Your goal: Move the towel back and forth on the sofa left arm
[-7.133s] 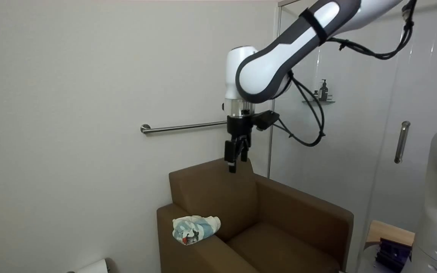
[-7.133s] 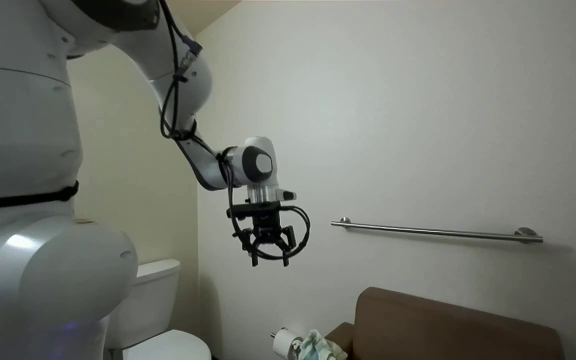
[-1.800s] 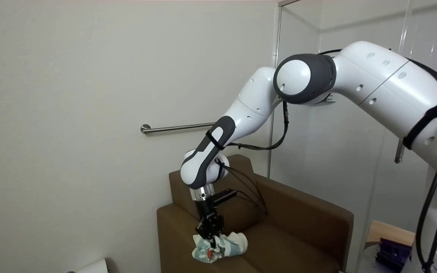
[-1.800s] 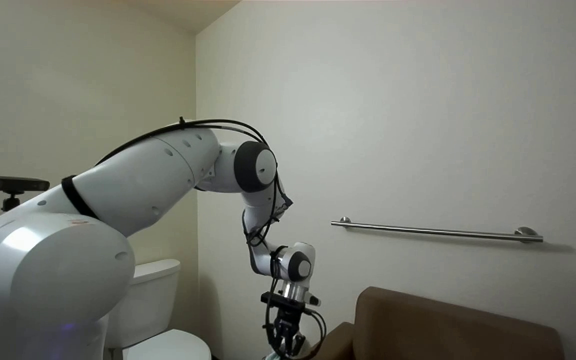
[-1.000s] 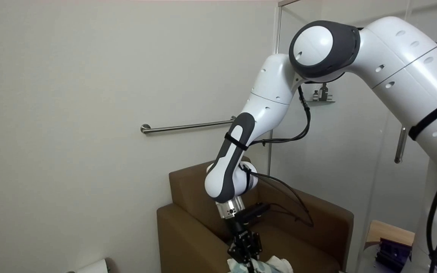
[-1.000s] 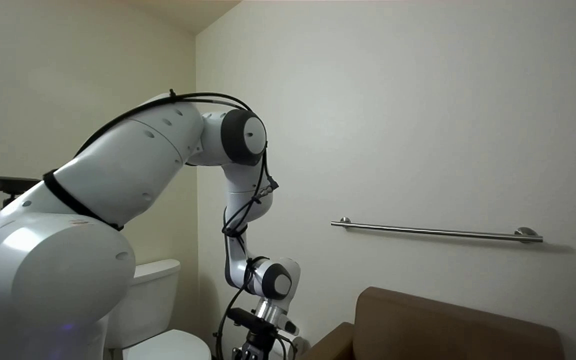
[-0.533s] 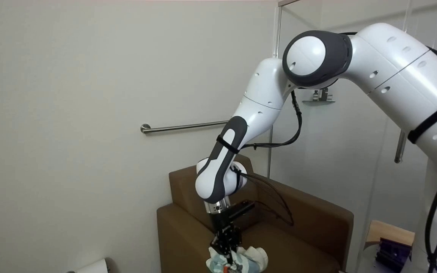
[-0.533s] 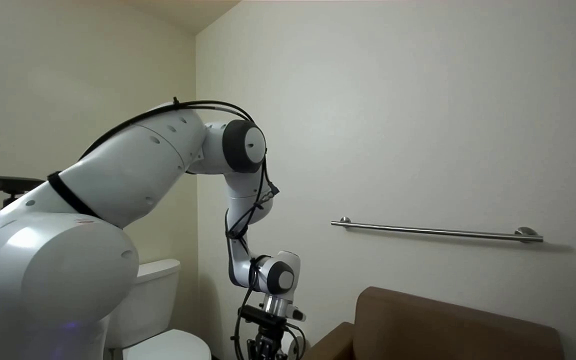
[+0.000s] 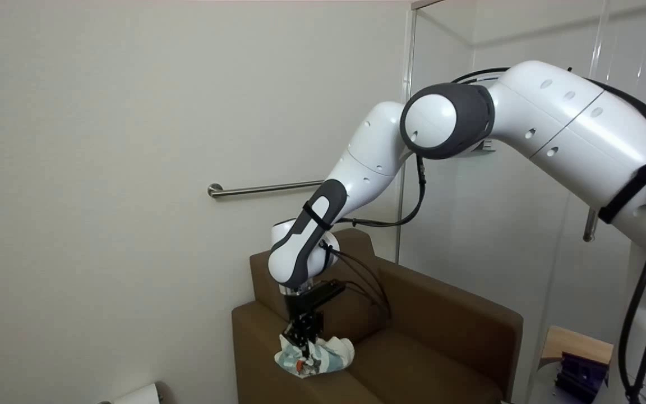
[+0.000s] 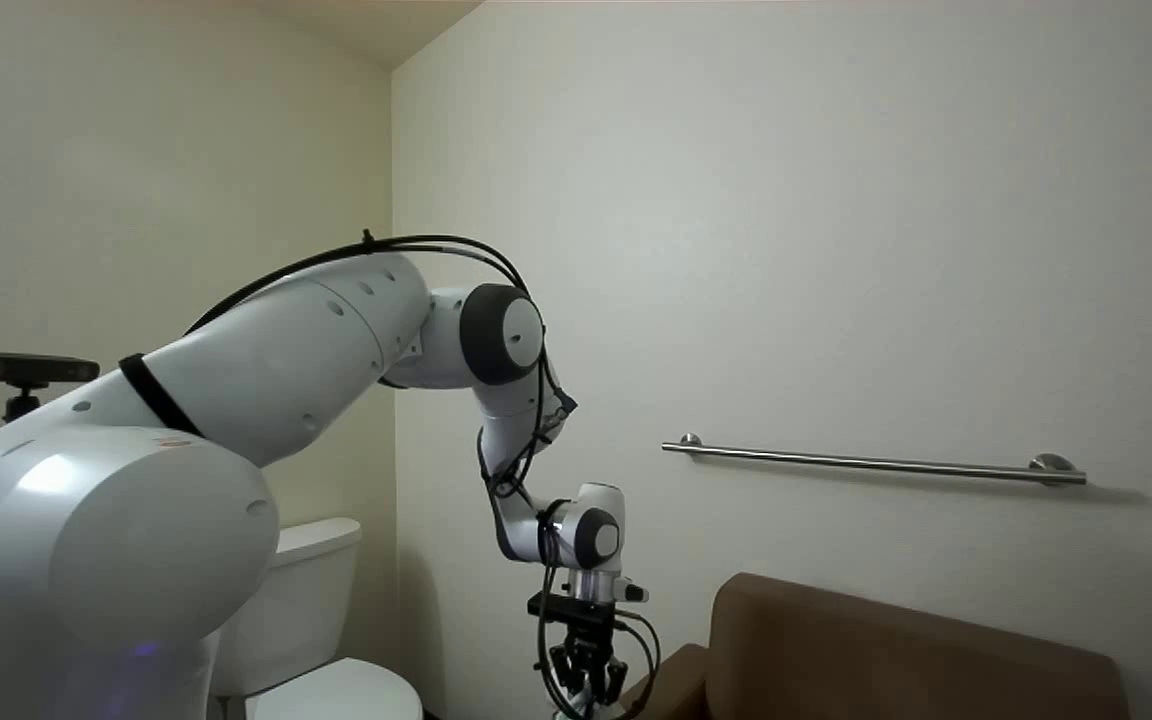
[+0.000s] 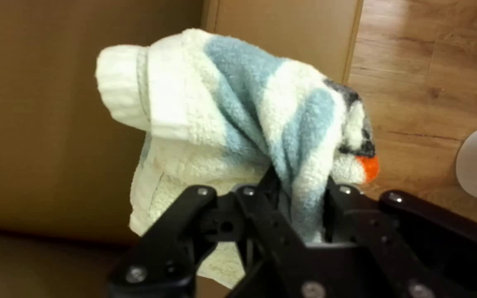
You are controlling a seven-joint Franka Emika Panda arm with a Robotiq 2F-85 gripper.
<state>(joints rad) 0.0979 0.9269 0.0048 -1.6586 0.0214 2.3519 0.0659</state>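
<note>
Clamping towel (image 11: 230, 103), gripper (image 11: 300, 190) stands over sofa arm (image 9: 261, 353). In exterior views, robot arm (image 9: 365, 163) partly obscures wall bar (image 9: 267, 188) and toilet (image 10: 321, 630).

Glossy white, grey-jointed robot arm (image 9: 446, 120), arched and reaching low.
Beyond the bent, dark-ringed elbow (image 10: 503, 333), the white-and-grey forearm (image 9: 354, 171) slants down; the black two-fingered gripper (image 11: 300, 196) points downward, clamped, its fingers (image 11: 340, 217) narrowly apart.

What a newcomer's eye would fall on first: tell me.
The white robot arm, bent toward the brown sofa in both exterior views, would likely strike first. Next, probably, the patterned towel pinched in the gripper over the armrest. The toilet, partly hidden behind the arm in an exterior view, may surprise.
</note>
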